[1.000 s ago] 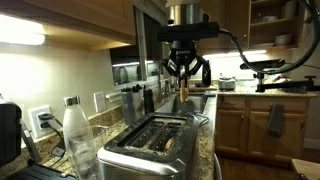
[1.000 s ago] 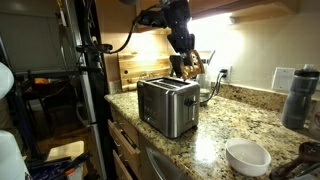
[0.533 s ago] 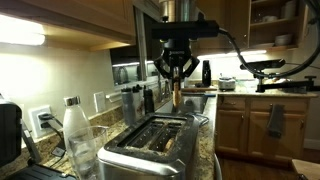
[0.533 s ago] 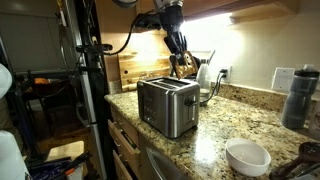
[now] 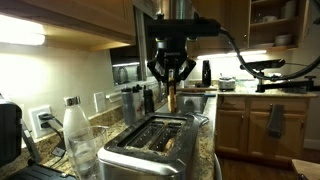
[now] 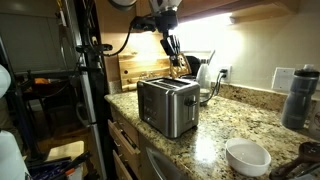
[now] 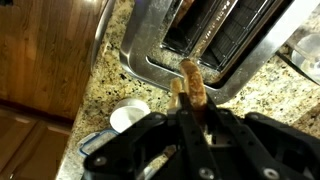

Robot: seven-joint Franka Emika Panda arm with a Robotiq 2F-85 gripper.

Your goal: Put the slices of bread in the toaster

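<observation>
Slice [image 7: 192, 80] in end effector [image 7: 188, 108] abv toaster [image 5: 145, 150]

In an exterior view the camera sits low on the countertop [image 5: 208, 145], close to one end of the toaster [image 5: 150, 148], looking along it. In an exterior view it stands farther off, past the front edge of the countertop [image 6: 205, 150], facing the wall. The wrist view looks down past the gripper [image 7: 188, 102]. All share the toaster.

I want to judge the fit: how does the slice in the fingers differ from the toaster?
The slice is thin, tan and small; the toaster is wide, boxy, shiny steel. The slice hangs on edge in the air, pinched by the fingers; the toaster stands on the counter. The slice looks shorter than the toaster's long slots.
</observation>
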